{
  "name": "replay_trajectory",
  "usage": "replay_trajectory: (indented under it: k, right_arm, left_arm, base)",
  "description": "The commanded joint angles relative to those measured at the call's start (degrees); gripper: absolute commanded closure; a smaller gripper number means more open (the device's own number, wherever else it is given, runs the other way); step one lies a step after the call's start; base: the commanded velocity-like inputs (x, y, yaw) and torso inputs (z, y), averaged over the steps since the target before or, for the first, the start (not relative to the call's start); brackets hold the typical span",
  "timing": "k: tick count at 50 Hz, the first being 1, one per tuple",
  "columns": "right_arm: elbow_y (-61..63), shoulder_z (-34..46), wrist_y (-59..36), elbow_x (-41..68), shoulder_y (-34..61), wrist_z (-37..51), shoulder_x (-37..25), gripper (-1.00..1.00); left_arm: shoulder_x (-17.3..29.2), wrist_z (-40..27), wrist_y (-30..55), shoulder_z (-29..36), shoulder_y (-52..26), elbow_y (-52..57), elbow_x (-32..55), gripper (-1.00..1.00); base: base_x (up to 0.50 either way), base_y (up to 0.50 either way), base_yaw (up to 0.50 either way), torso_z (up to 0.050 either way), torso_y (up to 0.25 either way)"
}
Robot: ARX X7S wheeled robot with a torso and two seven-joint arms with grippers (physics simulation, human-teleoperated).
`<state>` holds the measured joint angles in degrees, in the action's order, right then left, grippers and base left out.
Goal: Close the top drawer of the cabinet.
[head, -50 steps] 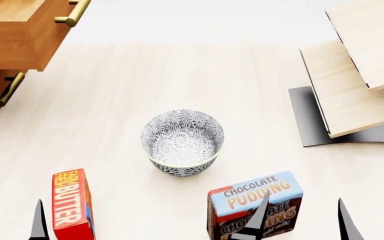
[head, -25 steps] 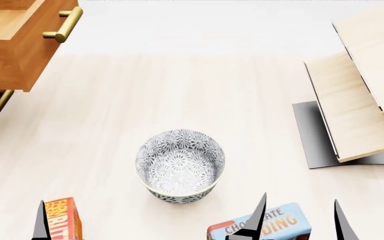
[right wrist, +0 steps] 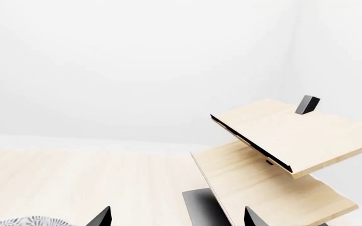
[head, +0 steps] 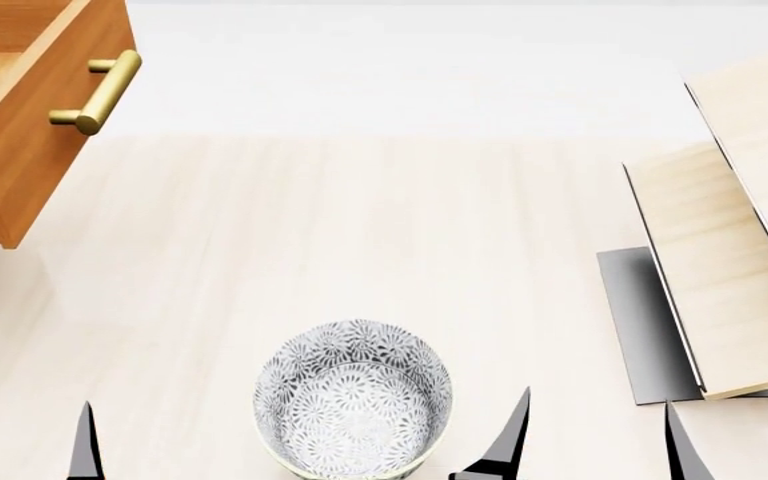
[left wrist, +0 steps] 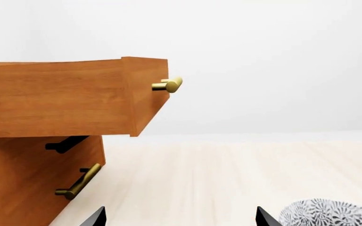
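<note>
Closer now than a second ago: butter and pudding boxes gone from the head view, top drawer [head: 24, 120] larger at far left, still pulled out of the cabinet [left wrist: 36, 188], untouched. Left gripper [head: 297, 440] and right gripper [head: 591, 440] low, fingers apart, empty. One patterned bowl [head: 352, 410], two brass handles, two pale slanted panels [head: 744, 250].

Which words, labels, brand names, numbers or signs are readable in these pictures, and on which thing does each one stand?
None: no readable text shows in any of the three views.
The top drawer, the cabinet and their brass handles are plain.
The bowl has only a flower pattern, no letters.
The pale wooden panels and their dark base are blank.
</note>
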<state>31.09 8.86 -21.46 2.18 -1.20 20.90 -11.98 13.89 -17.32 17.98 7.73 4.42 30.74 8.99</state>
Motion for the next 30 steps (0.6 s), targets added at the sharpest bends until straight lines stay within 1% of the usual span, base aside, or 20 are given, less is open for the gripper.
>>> replay_trajectory:
  k: [1,18,22,30]
  right_arm:
    - [-0.22,0.45,0.25,0.35,0.0,0.58,-0.46,-1.0]
    - [-0.46,1.07,0.37,0.23,0.25,1.55,-1.01,-1.0]
    - [-0.43,1.21,0.63,0.24,0.17,1.7,-1.2,-1.0]
    - [-0.66,1.33,0.94,0.39,0.27,1.99,-1.41,-1.0]
  left_arm:
    - [0.43,-0.4,-0.17,0.41,-0.06,-0.29,0.38,-1.0]
    - [1.0,-1.0,-0.07,1.06,-0.37,-0.5,0.71,-1.0]
    - [1.16,-1.14,-0.01,1.13,-0.36,-0.38,0.84,-1.0]
    - [1.37,-1.39,-0.2,1.21,-0.39,-0.54,1.15,-1.0]
  base:
    - [0.0,0.0,0.0,0.0,0.0]
    - [0.01,0.0,0.0,0.0,0.0]
    - [0.21,0.0,0.0,0.0,0.0]
    - [0.38,0.0,0.0,0.0,0.0]
